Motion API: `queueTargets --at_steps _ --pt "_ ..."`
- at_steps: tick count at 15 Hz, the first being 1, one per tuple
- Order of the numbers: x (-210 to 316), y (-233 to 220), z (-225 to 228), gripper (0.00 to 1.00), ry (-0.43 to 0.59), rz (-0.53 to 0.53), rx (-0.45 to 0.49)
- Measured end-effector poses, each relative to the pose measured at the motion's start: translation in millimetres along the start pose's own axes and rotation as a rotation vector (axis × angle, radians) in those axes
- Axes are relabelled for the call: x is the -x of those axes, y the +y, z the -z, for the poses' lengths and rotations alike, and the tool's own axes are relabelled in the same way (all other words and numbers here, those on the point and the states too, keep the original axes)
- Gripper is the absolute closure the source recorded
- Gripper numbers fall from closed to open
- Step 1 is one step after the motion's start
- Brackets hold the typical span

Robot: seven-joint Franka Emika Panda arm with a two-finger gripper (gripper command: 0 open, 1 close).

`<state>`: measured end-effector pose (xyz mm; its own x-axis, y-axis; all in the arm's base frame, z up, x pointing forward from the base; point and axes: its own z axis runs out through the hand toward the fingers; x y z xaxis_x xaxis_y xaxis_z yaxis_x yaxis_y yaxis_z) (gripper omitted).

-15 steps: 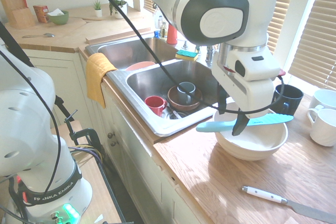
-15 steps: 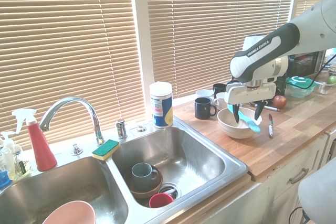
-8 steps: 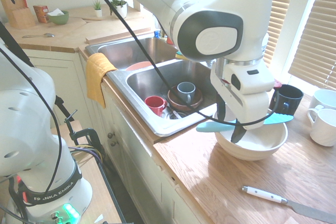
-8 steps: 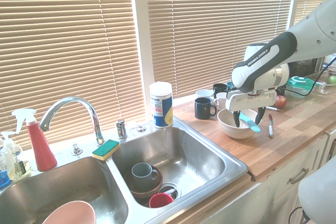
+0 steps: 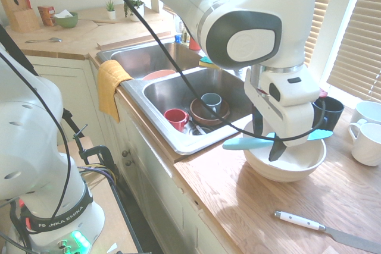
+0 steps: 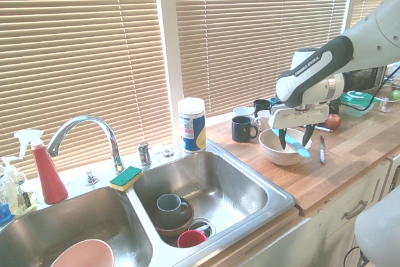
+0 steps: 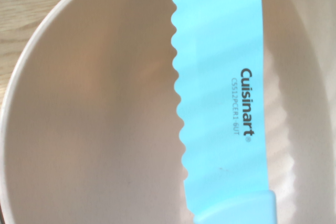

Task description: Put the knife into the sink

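Countertop: gripper point(image 6: 295, 139) has lowered around turquoise knife point(image 7: 223, 93).

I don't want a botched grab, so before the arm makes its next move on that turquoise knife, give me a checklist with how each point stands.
1. Gripper open: ok, fingers spread apart.
2. Right knife targeted: ok, the gripper is at the turquoise knife, not the white-handled one.
3. Fingers on both sides of the turquoise knife: ok, one shows on either side.
4. Turquoise knife gripped: not ok, it lies across the cream bowl.
5. Sink has room: ok, though a red mug and a gray mug sit in the nearer basin.
6. Fingers low enough to grip: cannot tell.
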<state>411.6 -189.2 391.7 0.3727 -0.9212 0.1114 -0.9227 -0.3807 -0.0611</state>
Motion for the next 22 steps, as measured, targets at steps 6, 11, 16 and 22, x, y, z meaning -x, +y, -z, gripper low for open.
queueTargets --at_steps 6,11,16,22 --pt "5 0 -2 1.0 -0.004 0.012 0.009" --pt "8 -2 -3 1.0 -0.002 0.027 0.013" --pt "10 -4 -1 1.0 -0.001 0.044 0.01" --pt "15 -4 44 1.0 0.035 0.061 -0.047"
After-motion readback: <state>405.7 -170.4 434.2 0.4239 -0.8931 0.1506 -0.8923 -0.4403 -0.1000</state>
